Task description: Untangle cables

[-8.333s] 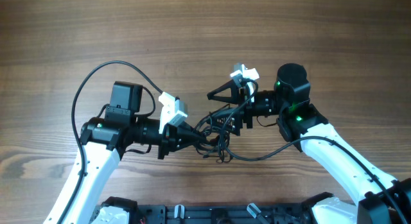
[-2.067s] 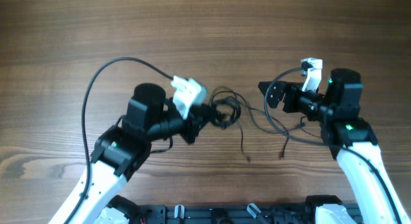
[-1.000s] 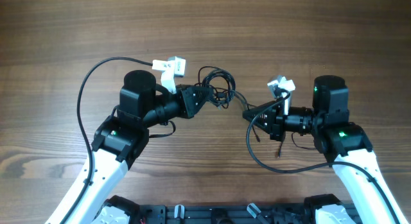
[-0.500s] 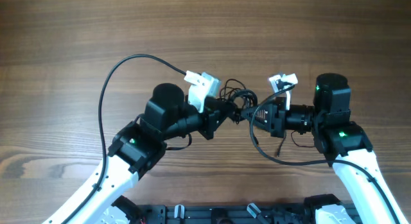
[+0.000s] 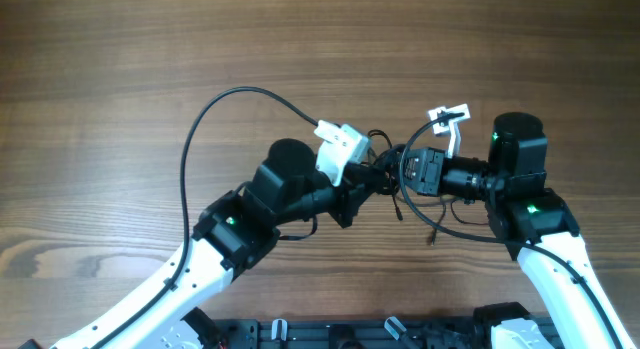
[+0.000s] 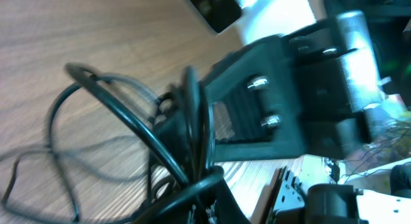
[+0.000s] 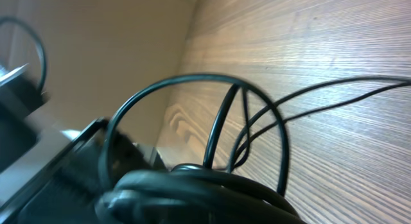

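Note:
The cables (image 5: 384, 161) are a small dark bunch of thin black wires held between both grippers above the middle of the wooden table (image 5: 150, 49). My left gripper (image 5: 371, 182) comes in from the lower left and is shut on the bunch. My right gripper (image 5: 404, 173) faces it from the right, almost touching, and is also shut on the cables. Two loose strands (image 5: 432, 235) hang down onto the table below the right gripper. In the left wrist view the cables (image 6: 194, 128) loop up from the jaws. In the right wrist view the cables (image 7: 212, 185) bunch thickly at the jaws, with thin loops above.
The left arm's thick black cord (image 5: 215, 104) arcs high over the table to its wrist. White tags stick up by the left wrist (image 5: 340, 146) and the right wrist (image 5: 448, 115). A black rail (image 5: 340, 334) runs along the front edge.
My left arm has swung right and slightly toward the back, carrying its part of the bunch up to the right gripper. The right arm has hardly moved. The left grip held, and the right gripper has shut.

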You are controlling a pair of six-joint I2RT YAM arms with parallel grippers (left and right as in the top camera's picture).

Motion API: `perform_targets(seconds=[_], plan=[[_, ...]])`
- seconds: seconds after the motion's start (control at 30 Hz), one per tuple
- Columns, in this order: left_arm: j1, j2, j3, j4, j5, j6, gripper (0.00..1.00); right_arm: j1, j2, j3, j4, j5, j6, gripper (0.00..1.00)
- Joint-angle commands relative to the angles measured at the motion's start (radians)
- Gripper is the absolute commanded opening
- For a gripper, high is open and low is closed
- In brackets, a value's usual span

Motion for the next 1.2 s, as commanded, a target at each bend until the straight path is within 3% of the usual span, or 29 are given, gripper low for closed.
perform_targets(seconds=[0.0,0.07,0.43,0.53,0.6,0.7,0.83,0.9,1.03,1.17], plan=[[-0.035,-0.001,0.005,0.053,0.031,0.016,0.04,0.002,0.024,0.008,0.011,0.116,0.068,0.15],[-0.031,-0.001,0.005,0.046,0.031,0.015,0.04,0.002,0.031,0.008,0.011,0.116,0.066,0.3],[0.127,-0.001,0.005,-0.013,0.031,-0.208,0.04,-0.013,0.019,0.008,0.054,0.111,0.119,0.77],[0.193,-0.001,0.005,-0.035,0.03,-0.296,0.04,-0.053,0.02,0.008,0.073,0.112,0.119,0.98],[0.222,-0.001,0.005,-0.044,0.025,-0.349,0.04,-0.078,0.02,0.008,0.077,0.114,0.117,1.0],[0.26,-0.001,0.005,-0.066,-0.053,-0.531,0.04,-0.1,0.02,0.008,0.078,0.119,0.096,1.0],[0.286,-0.001,0.005,-0.068,-0.23,-0.893,0.04,-0.082,0.02,0.008,0.044,0.058,-0.086,1.0],[0.286,-0.001,0.005,-0.068,-0.299,-1.049,0.04,-0.069,0.02,0.007,0.017,0.059,-0.106,1.0],[0.286,-0.001,0.005,-0.068,-0.349,-1.314,0.04,-0.039,0.026,0.007,-0.034,0.033,0.056,1.0],[0.286,-0.001,0.005,-0.068,-0.368,-1.476,0.04,0.015,0.048,0.006,-0.044,0.055,0.226,1.0]])
